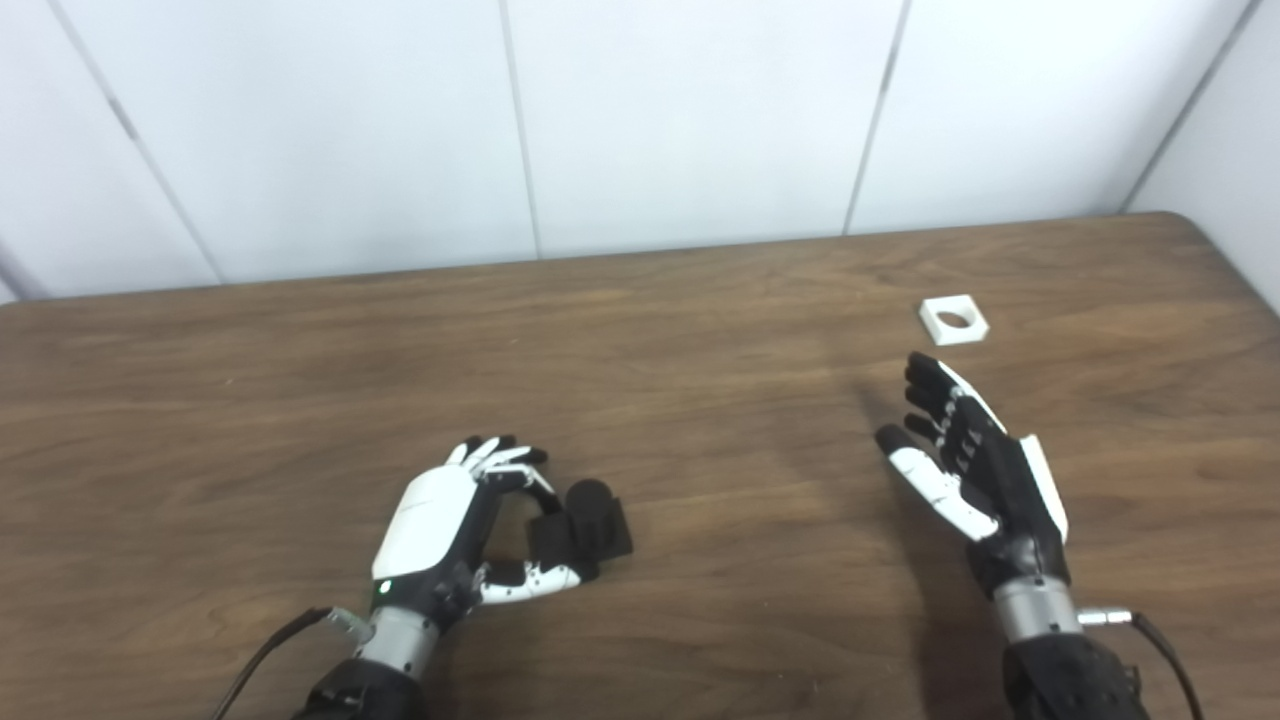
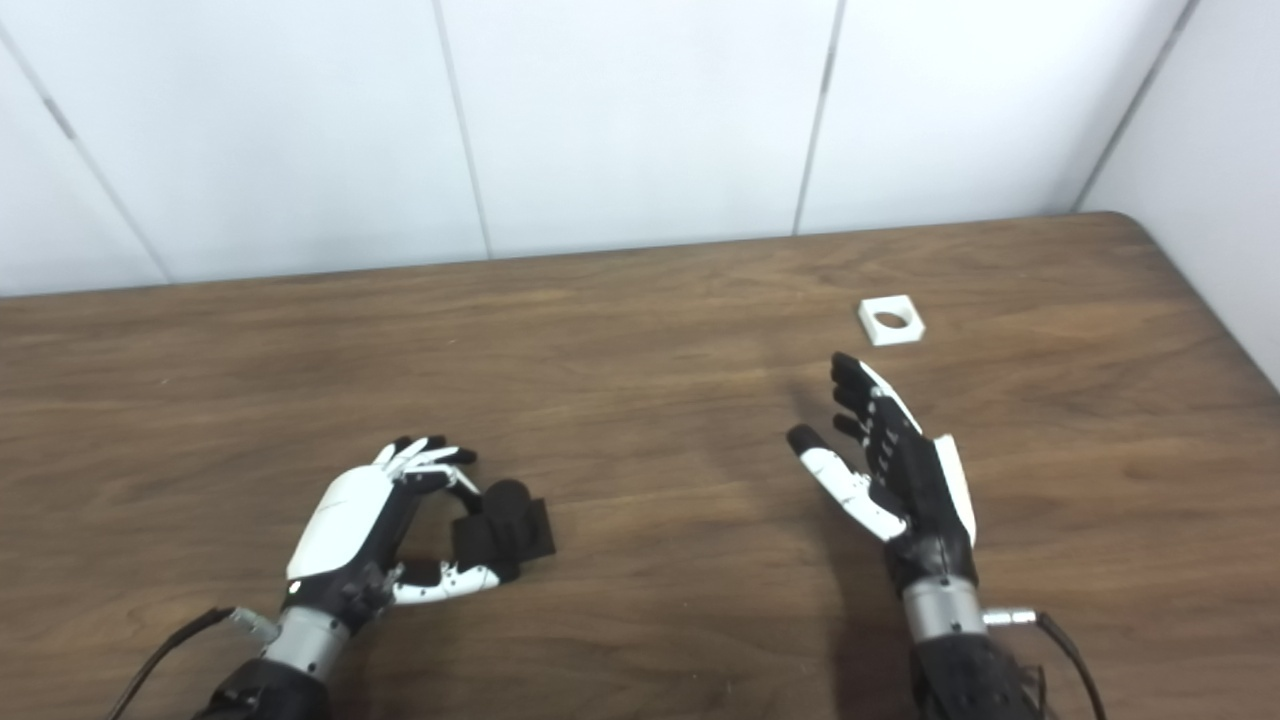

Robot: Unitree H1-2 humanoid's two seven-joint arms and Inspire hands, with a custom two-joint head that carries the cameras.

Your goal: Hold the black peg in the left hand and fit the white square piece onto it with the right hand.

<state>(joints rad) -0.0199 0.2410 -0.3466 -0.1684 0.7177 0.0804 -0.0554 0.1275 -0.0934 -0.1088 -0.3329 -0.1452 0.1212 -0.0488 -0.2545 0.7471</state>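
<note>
The black peg (image 1: 588, 518), a round post on a square base, rests on the wooden table near the front left. My left hand (image 1: 450, 530) lies just left of it with its fingers curled. The thumb reaches under the base's near edge and the fingertips (image 1: 505, 455) stand close to the post, holding the peg between them. The white square piece (image 1: 953, 320), flat with a round hole, lies at the far right. Nearer than the piece and apart from it, my right hand (image 1: 965, 455) hovers open, fingers pointing toward it.
The brown table (image 1: 700, 400) ends at a white panelled wall at the back and has a rounded corner at the far right. Cables trail from both wrists at the bottom edge.
</note>
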